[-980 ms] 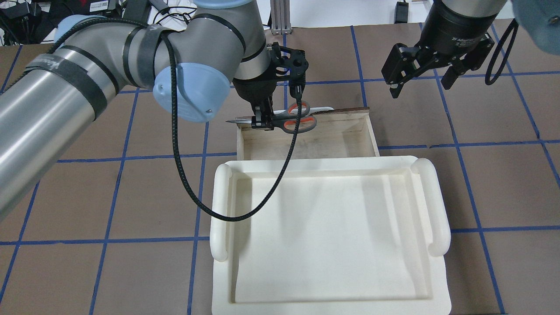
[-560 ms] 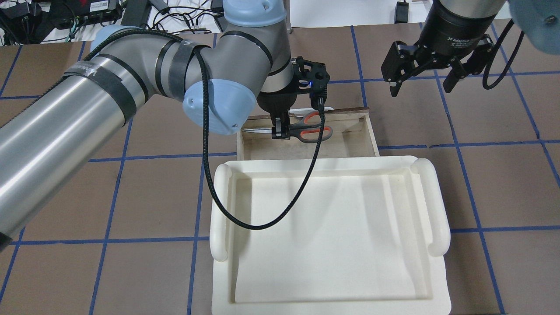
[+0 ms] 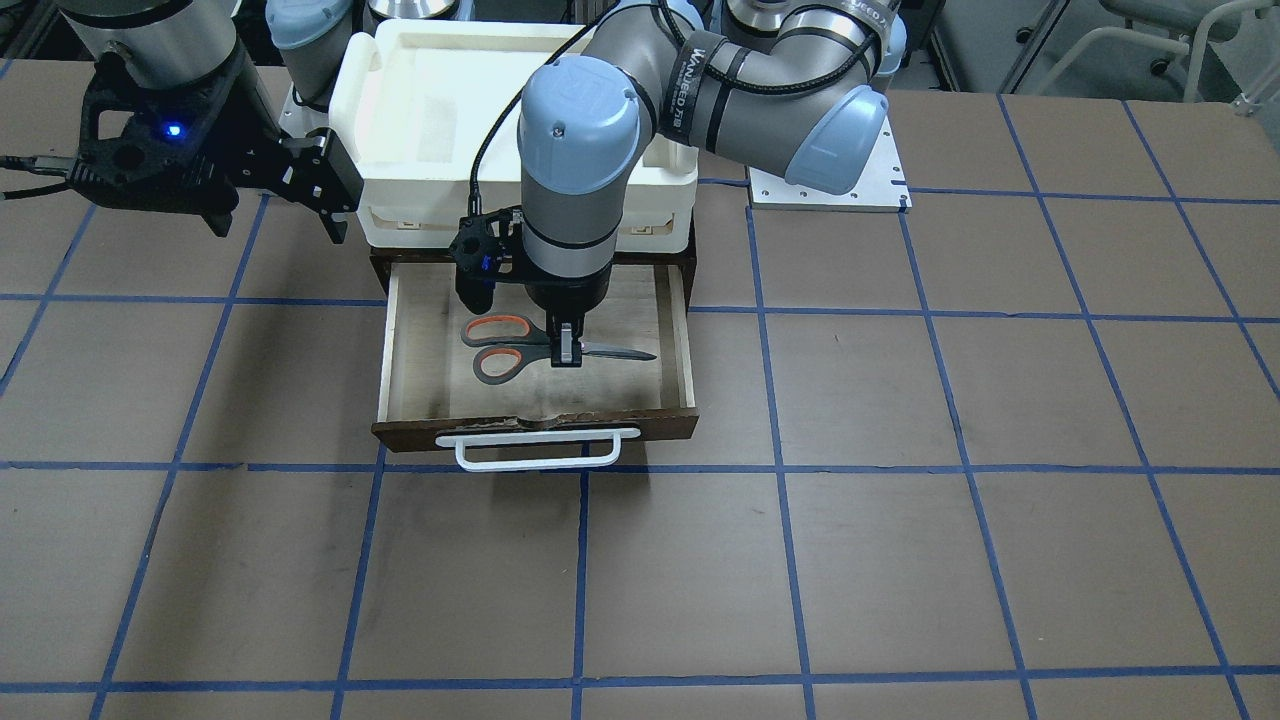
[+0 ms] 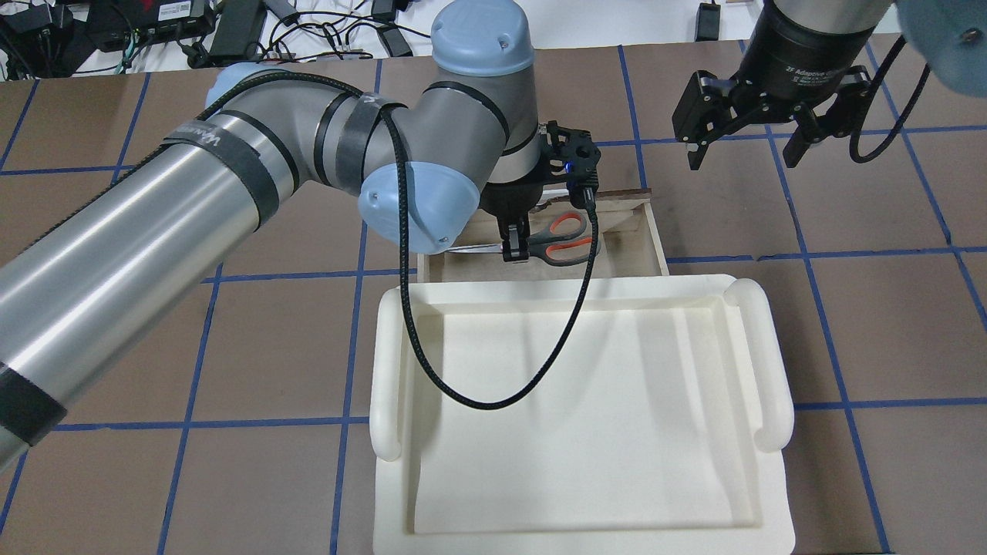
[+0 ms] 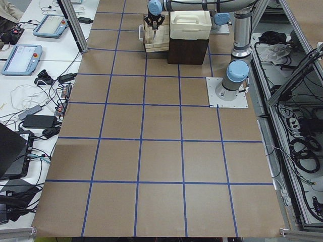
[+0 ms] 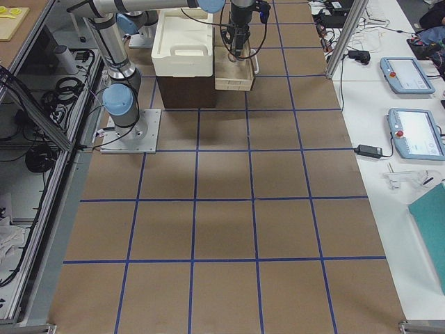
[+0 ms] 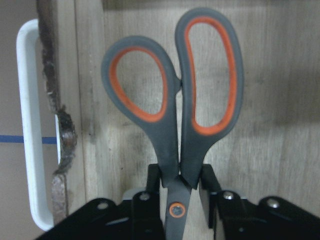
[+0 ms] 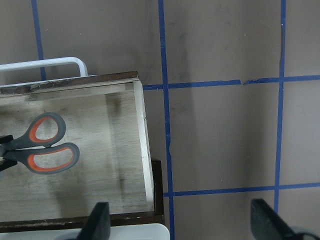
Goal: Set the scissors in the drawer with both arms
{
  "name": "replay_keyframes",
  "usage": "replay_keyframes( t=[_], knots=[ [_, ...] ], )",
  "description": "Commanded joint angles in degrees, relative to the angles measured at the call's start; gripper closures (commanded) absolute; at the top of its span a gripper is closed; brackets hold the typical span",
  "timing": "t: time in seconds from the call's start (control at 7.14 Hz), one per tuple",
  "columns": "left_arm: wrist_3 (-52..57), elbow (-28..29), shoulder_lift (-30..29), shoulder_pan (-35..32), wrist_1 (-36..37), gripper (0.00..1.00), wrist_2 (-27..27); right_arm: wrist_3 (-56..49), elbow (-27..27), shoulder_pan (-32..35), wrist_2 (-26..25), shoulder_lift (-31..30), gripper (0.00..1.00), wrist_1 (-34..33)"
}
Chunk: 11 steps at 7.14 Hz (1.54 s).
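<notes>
The scissors [image 3: 510, 347], grey handles lined orange, lie level inside the open drawer [image 3: 620, 300], blades pointing to the robot's left. My left gripper [image 3: 566, 355] is shut on the scissors at the pivot, low over the pale drawer floor; I cannot tell if they touch it. The left wrist view shows the scissors [image 7: 175, 110] clamped between the fingers [image 7: 152, 177], with the white handle [image 7: 27, 130] beside them. In the overhead view the left gripper [image 4: 514, 253] holds the scissors [image 4: 567, 239]. My right gripper [image 4: 744, 146] is open and empty, above the table right of the drawer [image 4: 655, 239].
A cream-white plastic tray [image 4: 771, 362] sits on the dark cabinet above the drawer's rear. The drawer's white bar handle [image 3: 545, 450] sticks out toward the operators' side. The left arm's black cable [image 4: 493, 401] hangs over the tray. Brown table with blue tape lines all around.
My left gripper has carried the scissors to the robot's right and back toward the robot, and lower into the drawer. The right gripper has hardly moved.
</notes>
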Motion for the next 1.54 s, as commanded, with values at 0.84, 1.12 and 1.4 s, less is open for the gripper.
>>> replay_keyframes(
  t=[0.84,1.12,1.4],
  knots=[
    [-1.6,-3.4,-2.1,-2.2,3.7,0.90,0.3,0.3,0.0,0.0,0.1,0.1,0.00,-0.4],
    [-1.8,-3.5,-1.4,-2.3,3.7,0.33,0.3,0.3,0.0,0.0,0.1,0.1,0.00,-0.4],
    [-1.4,-3.5,-0.6,-2.2,3.7,0.03,0.3,0.2,0.0,0.0,0.2,0.1,0.00,-0.4]
  ],
)
